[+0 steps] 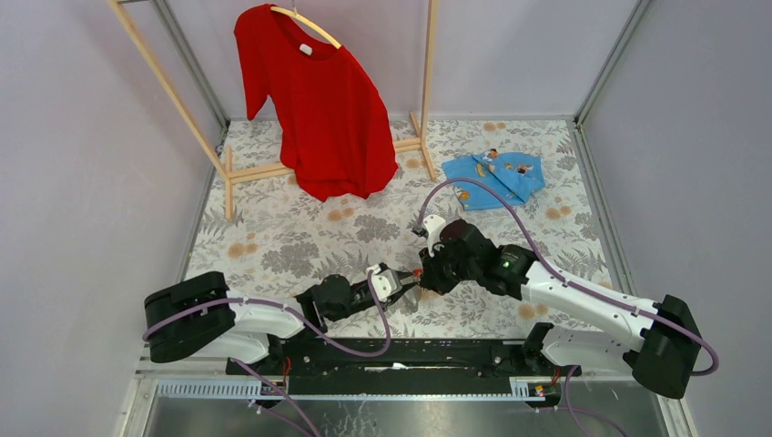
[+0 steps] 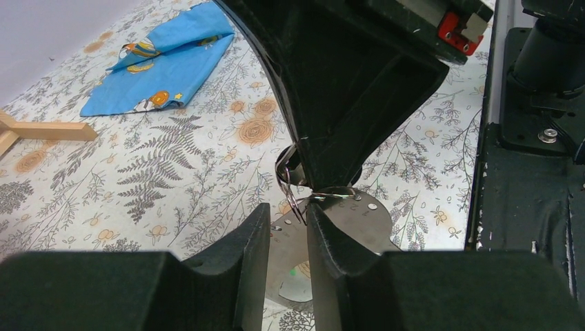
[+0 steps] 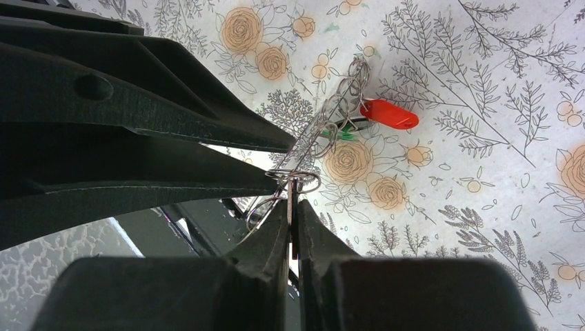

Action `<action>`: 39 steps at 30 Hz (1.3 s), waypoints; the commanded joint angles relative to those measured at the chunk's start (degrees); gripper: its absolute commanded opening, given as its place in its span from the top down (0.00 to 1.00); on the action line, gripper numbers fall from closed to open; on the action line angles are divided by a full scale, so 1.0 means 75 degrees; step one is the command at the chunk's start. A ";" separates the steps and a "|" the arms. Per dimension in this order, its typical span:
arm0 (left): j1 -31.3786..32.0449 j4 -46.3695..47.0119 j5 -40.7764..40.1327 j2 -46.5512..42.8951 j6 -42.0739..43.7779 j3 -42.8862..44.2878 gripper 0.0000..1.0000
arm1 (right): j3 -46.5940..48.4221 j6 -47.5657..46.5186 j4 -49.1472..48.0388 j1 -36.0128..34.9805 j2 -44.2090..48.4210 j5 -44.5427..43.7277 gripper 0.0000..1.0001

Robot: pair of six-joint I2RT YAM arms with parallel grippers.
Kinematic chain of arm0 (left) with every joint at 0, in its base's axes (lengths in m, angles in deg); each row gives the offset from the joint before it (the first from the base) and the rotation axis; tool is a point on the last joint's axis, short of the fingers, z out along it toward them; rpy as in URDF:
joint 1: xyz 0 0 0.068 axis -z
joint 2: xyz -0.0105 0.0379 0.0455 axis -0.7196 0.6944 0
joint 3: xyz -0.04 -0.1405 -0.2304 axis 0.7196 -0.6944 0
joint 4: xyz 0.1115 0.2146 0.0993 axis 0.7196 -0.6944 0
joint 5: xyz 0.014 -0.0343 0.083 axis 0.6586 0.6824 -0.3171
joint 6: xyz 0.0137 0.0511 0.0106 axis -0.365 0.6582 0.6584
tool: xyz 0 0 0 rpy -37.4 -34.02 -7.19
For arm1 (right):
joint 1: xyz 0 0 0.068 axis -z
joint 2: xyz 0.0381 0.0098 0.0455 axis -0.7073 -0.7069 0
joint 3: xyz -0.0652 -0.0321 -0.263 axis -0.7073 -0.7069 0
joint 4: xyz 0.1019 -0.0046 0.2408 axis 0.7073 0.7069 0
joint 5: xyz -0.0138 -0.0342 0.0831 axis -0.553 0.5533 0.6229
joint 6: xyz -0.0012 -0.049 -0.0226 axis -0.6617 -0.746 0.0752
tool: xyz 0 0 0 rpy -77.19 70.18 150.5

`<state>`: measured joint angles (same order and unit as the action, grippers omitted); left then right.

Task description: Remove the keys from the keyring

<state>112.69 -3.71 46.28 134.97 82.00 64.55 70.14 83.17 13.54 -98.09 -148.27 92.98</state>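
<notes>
The keyring's flat grey band (image 2: pixel 355 222) hangs in the air between the two grippers, with thin wire rings (image 2: pixel 293 193) at its top. My right gripper (image 3: pixel 292 203) is shut on something thin at the band's edge; in the top view this gripper (image 1: pixel 424 272) is at the table's near middle. My left gripper (image 2: pixel 288 210) meets it from the left, its jaws a little apart with a wire ring in the gap. A short chain (image 3: pixel 338 103) hangs from the rings and carries a red-headed key (image 3: pixel 390 114) and a green one (image 3: pixel 341 134). The black key cannot be made out.
A blue cloth (image 1: pixel 496 177) lies at the far right of the flowered table. A red shirt (image 1: pixel 319 109) hangs on a wooden rack (image 1: pixel 264 173) at the back left. The black arm base rail (image 1: pixel 401 350) runs along the near edge.
</notes>
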 commanded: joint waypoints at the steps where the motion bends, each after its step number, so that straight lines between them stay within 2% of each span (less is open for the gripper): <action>1: 0.0028 0.0552 0.0056 0.0135 -0.0010 0.0339 0.71 | -0.0079 -0.0039 0.0429 -0.0185 -0.0179 -0.0066 1.00; 11: 0.0028 0.0534 0.0070 0.0282 0.0043 0.0449 0.78 | -0.0067 -0.0062 0.0407 -0.0264 -0.0201 -0.0113 1.00; 20: 0.0028 0.0131 0.0119 0.0268 0.0082 0.0597 1.00 | 0.0057 -0.0078 0.0548 -0.0282 -0.0231 -0.0326 1.00; 25: 0.0039 0.0102 -0.0008 0.0246 -0.0042 0.0480 1.00 | 0.0085 0.0090 0.0686 -0.0281 -0.0121 -0.0836 1.00; 39: 0.0098 0.0711 -0.0397 0.0214 -0.0331 0.0051 1.00 | 0.0176 0.0550 0.1150 -0.0272 -0.0716 -0.1085 1.00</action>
<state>113.35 -4.62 45.96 136.82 80.78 65.67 70.07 85.62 18.09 -99.78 -152.29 87.49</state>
